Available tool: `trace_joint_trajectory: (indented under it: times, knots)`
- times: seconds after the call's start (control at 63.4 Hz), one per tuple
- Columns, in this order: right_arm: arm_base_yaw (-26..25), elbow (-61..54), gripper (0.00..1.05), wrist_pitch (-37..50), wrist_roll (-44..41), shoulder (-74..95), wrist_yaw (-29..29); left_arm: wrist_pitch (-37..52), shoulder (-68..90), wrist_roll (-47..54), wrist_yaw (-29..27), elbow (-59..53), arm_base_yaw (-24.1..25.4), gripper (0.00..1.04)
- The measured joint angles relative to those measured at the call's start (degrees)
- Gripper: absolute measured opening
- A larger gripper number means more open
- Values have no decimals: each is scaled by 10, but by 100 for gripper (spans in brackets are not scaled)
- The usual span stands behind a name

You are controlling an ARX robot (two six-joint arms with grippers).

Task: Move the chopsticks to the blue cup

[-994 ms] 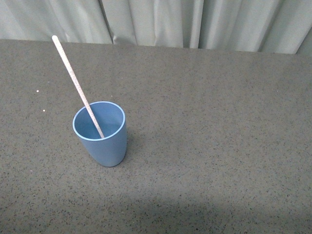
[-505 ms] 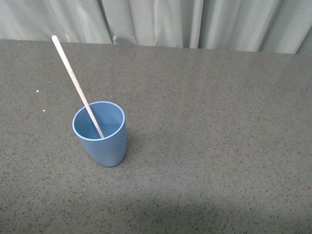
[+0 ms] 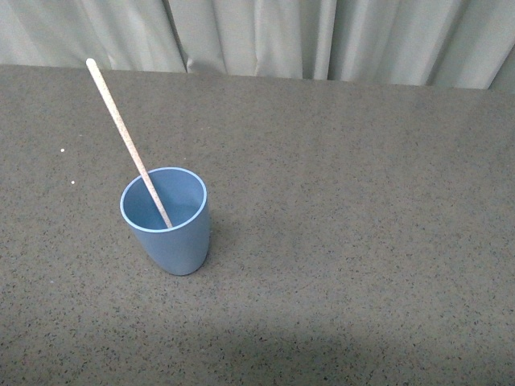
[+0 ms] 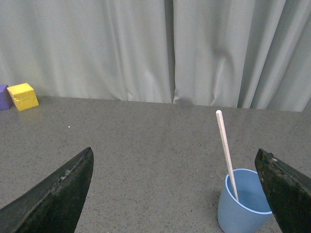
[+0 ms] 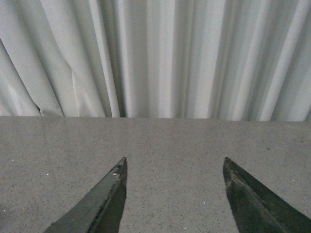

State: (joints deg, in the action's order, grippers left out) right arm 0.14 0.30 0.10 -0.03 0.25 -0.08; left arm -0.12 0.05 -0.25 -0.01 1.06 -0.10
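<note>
Seeing no change since a second ago: chopsticks (image 3: 129,143) stand tilted in blue cup (image 3: 166,221); our left gripper (image 4: 175,194) and right gripper (image 5: 172,194) gape empty; transfer probably complete.

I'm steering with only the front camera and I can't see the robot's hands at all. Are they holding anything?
Observer: No. The left wrist view shows the left gripper wide open with nothing between its jaws.
Operator: And the other hand?
Observer: The right gripper is open too, over bare table, facing the curtain.
Operator: I see the stick in the cup. Is the left hand touching it?
Observer: No. From the left wrist, the chopsticks stand tilted in the blue cup, clear of both fingers.
Operator: Is there anything else on the table?
Observer: Yes, a yellow block near the curtain, with a purple block right beside it.
</note>
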Motion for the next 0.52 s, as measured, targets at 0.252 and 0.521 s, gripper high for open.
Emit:
trace_joint_trajectory:
  times: [0.252,0.521]
  knots:
    - [0,0,96,0,0,0,0,0,0,0,0,0,0,98]
    - [0,0,95,0,0,0,0,0,0,0,0,0,0,98]
